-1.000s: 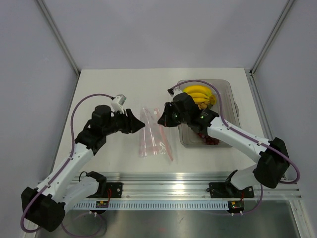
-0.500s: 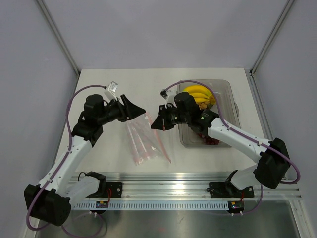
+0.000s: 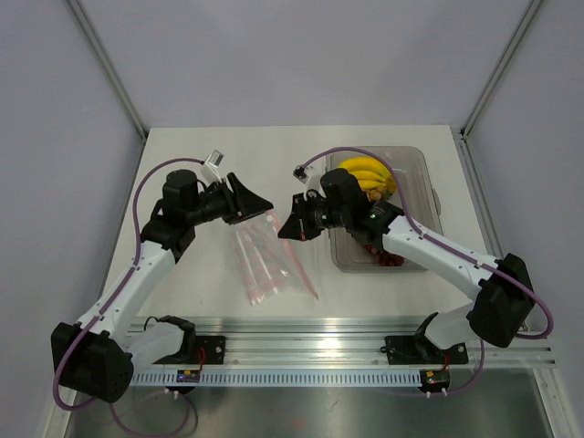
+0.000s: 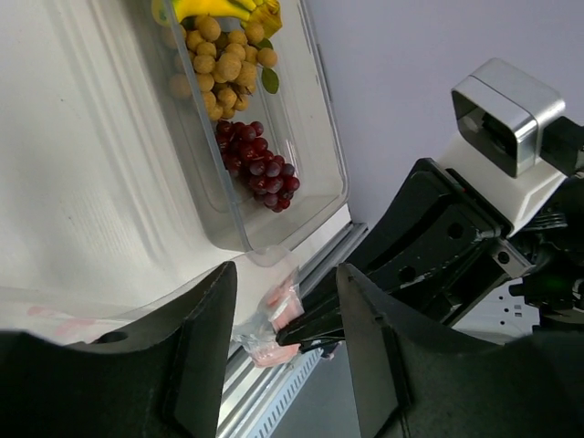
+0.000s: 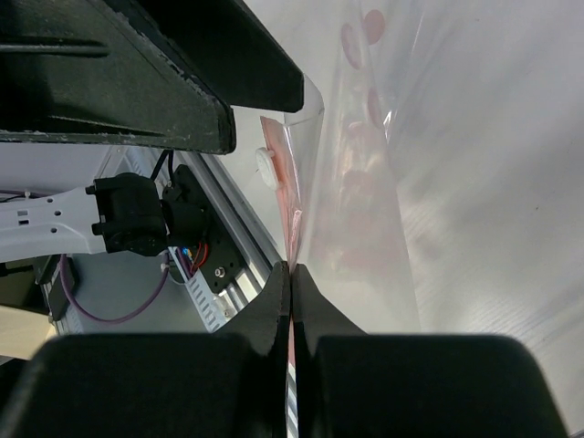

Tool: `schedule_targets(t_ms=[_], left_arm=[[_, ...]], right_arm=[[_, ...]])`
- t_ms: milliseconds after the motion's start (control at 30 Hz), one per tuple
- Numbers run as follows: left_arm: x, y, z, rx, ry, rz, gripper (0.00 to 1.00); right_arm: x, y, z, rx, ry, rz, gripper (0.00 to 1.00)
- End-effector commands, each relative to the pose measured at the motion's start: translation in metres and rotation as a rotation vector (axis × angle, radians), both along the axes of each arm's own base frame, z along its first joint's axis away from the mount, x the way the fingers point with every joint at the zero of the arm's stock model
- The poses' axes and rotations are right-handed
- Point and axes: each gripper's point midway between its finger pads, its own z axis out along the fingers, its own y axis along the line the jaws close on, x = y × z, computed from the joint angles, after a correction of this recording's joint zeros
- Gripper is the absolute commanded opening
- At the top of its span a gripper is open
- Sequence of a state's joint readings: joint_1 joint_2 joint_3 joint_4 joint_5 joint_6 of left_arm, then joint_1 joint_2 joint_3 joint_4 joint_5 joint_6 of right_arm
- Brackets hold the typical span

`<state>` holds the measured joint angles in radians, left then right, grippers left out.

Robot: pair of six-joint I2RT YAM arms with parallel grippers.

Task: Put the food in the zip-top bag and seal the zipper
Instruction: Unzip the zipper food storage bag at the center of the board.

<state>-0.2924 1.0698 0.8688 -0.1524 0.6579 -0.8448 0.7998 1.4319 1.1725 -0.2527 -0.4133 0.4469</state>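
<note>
The zip-top bag (image 3: 265, 260), clear with pink dots, hangs slack between my two grippers over the table. My right gripper (image 3: 285, 228) (image 5: 290, 274) is shut on its pink zipper (image 5: 285, 219) edge. My left gripper (image 3: 260, 204) (image 4: 285, 356) is open at the bag's upper edge. Through its gap I see a crumpled corner of the bag (image 4: 278, 310) pinched by the right fingertips. The food lies in the clear tray (image 3: 429, 196): bananas (image 3: 365, 173) (image 4: 219, 7), tan round fruits (image 4: 224, 55) and dark red grapes (image 3: 385, 257) (image 4: 258, 169).
The tray (image 4: 319, 155) stands at the right of the table, partly under my right arm. An aluminium rail (image 3: 310, 351) runs along the near edge. White walls close in the sides and back.
My left gripper swung up and back to the bag's upper edge. My right gripper shifted slightly left, still pinching the bag, which was pulled longer and toward the near left.
</note>
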Motion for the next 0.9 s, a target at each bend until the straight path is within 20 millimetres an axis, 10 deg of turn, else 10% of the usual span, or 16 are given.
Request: schedule_targets(t_ms=[0, 300, 867], left_arm=[[-0.003, -0.008, 0.027, -0.078, -0.05, -0.062, 0.48], [-0.009, -0.011, 0.025, -0.092, -0.038, -0.098, 0.36], [-0.009, 0.009, -0.002, 0.084, -0.032, -0.011, 0.54]], right_arm=[[0.004, 0.005, 0.025, 0.044, -0.054, 0.022, 0.0], [0.007, 0.007, 0.021, 0.034, -0.05, 0.017, 0.0], [0.011, 0.01, 0.019, 0.025, -0.045, 0.014, 0.0]])
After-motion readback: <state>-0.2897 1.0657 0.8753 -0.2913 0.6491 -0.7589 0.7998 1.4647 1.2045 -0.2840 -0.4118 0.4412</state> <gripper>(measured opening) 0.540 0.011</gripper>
